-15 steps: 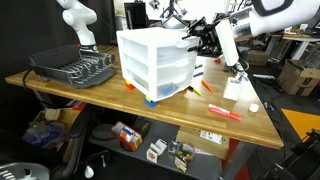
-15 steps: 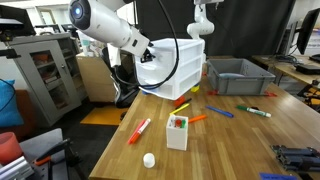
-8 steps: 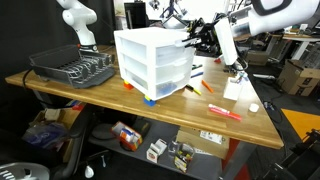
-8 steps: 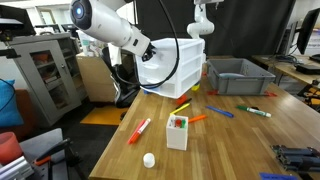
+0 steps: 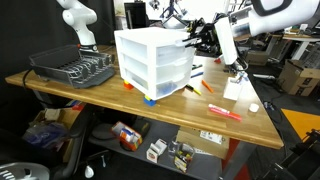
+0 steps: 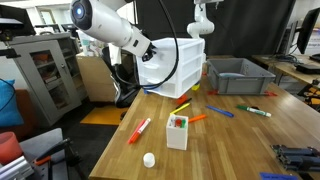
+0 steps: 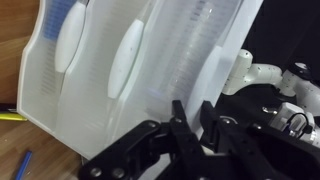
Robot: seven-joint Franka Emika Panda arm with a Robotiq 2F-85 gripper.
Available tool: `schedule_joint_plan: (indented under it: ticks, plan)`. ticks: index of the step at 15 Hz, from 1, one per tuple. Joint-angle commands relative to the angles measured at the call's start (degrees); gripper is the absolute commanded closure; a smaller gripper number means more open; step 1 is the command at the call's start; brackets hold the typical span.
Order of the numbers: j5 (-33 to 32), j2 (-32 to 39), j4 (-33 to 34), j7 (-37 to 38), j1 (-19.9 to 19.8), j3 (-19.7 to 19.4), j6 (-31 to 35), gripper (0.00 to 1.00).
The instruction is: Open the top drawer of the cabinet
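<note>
- I see the cabinet (image 5: 150,72) standing on the wooden counter (image 5: 110,97) in both exterior views, just beside a dark wire dish rack (image 5: 75,68)
- The top drawer (image 5: 165,45) is the uppermost bin, and in an exterior view its front looks about level with the two drawers below
- My claw (image 5: 194,42) is up against the drawer side of the cabinet, at top drawer height
- In the wrist view the cabinet runs tilted, and the top drawer's white oval handle (image 7: 216,72) comes down right at the black fingers (image 7: 178,112)
- The fingers are near each other with a narrow gap; I cannot tell whether they are clamped on the handle or loose
</note>
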Motion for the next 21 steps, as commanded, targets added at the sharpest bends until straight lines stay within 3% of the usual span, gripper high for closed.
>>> schedule_joint_plan:
  ticks: [1, 11, 21]
  plan:
    - [0.0, -0.57, -0.29, 1.16, -0.13, -0.16, 1.19, 0.94]
    - [-2.13, -4.14, -2.59, 4.66, -0.29, -0.11, 4.8, 0.94]
    - [-19.54, -9.65, -9.41, 22.36, 0.24, 0.02, 5.65, 0.94]
